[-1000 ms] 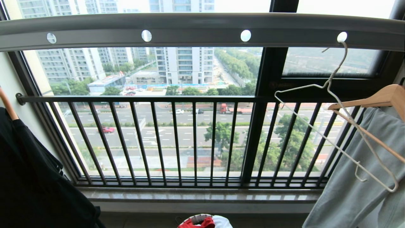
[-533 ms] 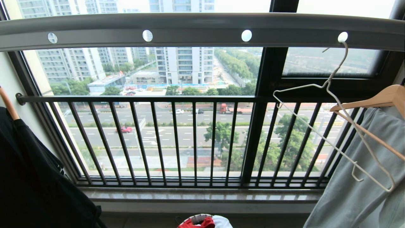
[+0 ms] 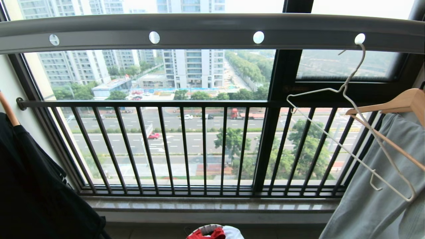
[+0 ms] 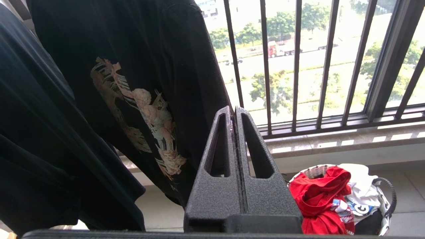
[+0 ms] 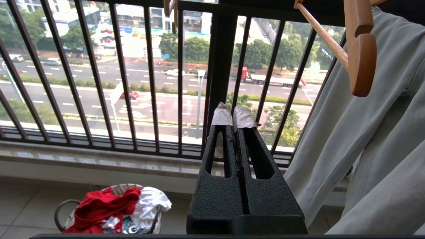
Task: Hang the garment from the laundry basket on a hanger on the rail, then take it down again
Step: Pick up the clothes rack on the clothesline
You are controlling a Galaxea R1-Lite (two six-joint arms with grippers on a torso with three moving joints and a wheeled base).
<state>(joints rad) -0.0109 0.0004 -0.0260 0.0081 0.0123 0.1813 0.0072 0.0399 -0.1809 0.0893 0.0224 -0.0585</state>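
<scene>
Both the left gripper and right gripper have fingers pressed together. The red shirt lies tangled with a white garment in the basket; a grab may lift both.

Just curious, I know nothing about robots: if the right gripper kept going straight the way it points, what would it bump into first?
Probably the dark window railing; depth is unclear.
</scene>
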